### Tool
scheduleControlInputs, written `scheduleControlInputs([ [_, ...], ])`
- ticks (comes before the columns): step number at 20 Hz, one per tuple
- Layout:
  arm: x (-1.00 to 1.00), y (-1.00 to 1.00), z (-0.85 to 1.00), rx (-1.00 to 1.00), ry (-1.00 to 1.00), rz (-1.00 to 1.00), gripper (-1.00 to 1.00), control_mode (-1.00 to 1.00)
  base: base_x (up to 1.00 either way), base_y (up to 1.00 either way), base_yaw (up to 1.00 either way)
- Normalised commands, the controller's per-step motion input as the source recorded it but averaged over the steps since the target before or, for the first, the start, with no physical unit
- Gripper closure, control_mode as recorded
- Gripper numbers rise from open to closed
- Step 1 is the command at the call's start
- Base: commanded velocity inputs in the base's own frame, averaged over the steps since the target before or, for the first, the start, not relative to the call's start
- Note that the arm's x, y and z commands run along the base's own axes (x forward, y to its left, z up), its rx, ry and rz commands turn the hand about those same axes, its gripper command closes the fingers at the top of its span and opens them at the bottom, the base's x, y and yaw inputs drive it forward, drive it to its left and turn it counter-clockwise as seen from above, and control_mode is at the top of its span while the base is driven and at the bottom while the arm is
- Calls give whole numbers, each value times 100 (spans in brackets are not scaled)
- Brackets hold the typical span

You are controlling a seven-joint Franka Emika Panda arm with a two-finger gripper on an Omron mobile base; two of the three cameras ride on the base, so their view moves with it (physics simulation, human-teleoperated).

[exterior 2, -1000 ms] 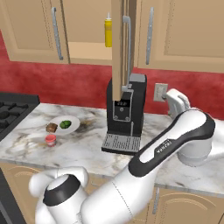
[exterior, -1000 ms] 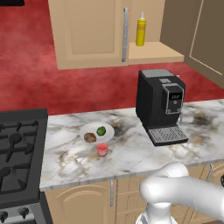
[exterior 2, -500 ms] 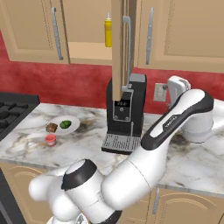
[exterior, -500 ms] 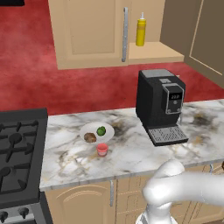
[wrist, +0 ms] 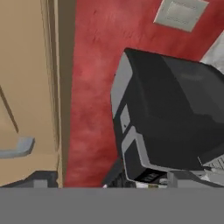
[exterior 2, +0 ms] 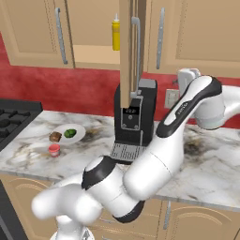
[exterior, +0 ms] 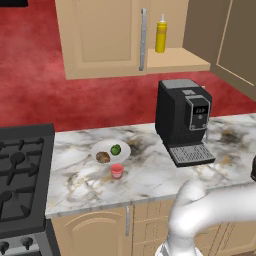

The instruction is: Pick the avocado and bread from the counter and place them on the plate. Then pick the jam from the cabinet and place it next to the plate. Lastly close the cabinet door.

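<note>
**Food plated, door hanging open**

The avocado (exterior: 116,149) and bread (exterior: 103,157) are sitting on the plate (exterior: 122,144) on the tabletop (exterior: 150,175), with the jam (exterior: 117,171) standing just at the plate's 6 o'clock. The door (exterior 2: 125,51) is standing open. The gripper (wrist: 109,179) is hanging wide open and empty beside the coffee machine (wrist: 170,127).

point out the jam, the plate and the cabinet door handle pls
jam (exterior: 117,171), left base view, on the jar's red body.
plate (exterior: 123,145), left base view, on the bare white rim to the right of the avocado.
cabinet door handle (exterior 2: 137,51), right base view, on the middle of the vertical silver bar.
</note>
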Motion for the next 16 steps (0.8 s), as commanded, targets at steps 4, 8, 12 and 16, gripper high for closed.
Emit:
scheduleControlInputs([
  [4,29,0,46,15,20,12,-100,-100,0,0,0],
  [8,14,6,27,17,26,20,-100,-100,0,0,0],
  [12,0,44,3,8,28,23,-100,-100,0,0,0],
  [16,-8,73,6,2,17,16,-100,-100,0,0,0],
])
